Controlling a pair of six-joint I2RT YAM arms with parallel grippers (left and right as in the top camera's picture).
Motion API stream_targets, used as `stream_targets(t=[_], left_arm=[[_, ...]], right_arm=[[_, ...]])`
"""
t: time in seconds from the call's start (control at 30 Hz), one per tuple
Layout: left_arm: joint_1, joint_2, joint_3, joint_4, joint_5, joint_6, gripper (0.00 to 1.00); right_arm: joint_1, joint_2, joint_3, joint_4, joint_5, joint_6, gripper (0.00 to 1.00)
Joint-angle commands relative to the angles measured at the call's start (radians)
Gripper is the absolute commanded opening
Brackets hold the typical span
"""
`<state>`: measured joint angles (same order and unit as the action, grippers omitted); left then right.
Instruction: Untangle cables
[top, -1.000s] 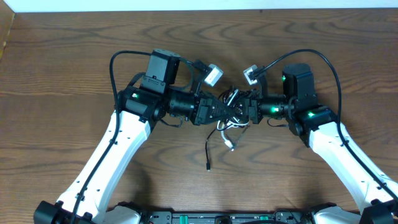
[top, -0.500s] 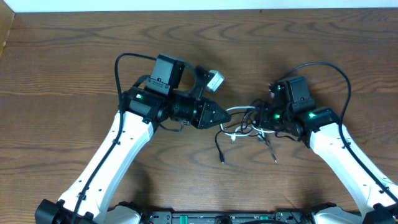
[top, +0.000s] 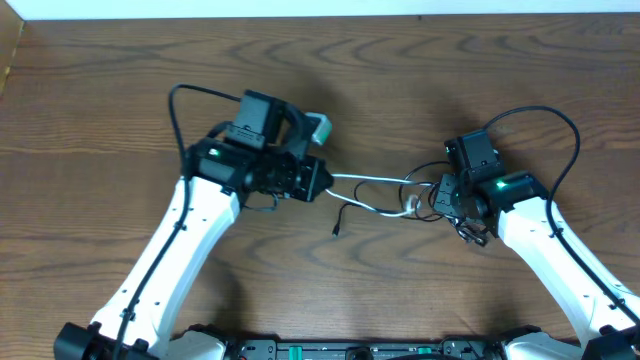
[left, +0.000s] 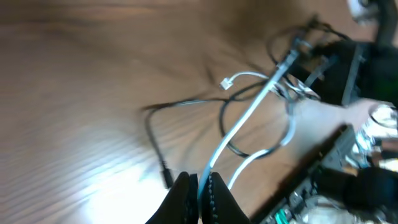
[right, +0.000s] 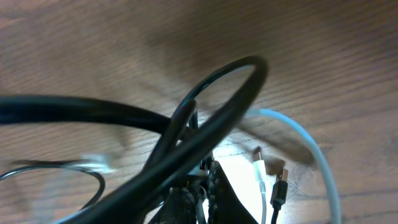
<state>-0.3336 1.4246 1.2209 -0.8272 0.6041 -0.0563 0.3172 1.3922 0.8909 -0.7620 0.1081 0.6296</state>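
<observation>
Two arms share a brown wood worktop, and I'm placing everything off the left fingers. The left arm carries them, and the right arm sits well across from them.

The left fingers are pinched narrow on the white cable. It runs away from them in a straight, taut line to a small tangle of loops at the far end.

The right fingers are at that tangle, well apart from the left fingers and closed. A loop of the loose black cable blocks the view, so I can't tell what they pinch.

The black cable sags in a slack curve on the worktop near the left fingers. Its plug end lies just below them in the overhead view.

A small white plug sits near the tangle.
</observation>
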Motion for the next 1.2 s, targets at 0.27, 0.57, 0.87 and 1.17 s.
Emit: stream_targets(t=[0.27, 0.57, 0.87, 1.17], left_arm=[[0.23, -0.022, 0.014, -0.004, -0.117, -0.098, 0.07], [0.338, -0.022, 0.014, 0.02, -0.172, -0.125, 0.08], [0.323, -0.022, 0.014, 0.034, -0.005, -0.202, 0.8], [0.135, -0.021, 0.007, 0.019, 0.202, -0.017, 0.76]], right_arm=[[-0.006, 0.006, -0.003, 0.024, -0.011, -0.007, 0.01], [-0.006, 0.006, -0.003, 0.013, -0.003, -0.006, 0.01], [-0.006, 0.006, -0.003, 0.129, -0.348, -0.311, 0.01], [-0.006, 0.006, -0.003, 0.262, -0.793, -0.515, 0.01]])
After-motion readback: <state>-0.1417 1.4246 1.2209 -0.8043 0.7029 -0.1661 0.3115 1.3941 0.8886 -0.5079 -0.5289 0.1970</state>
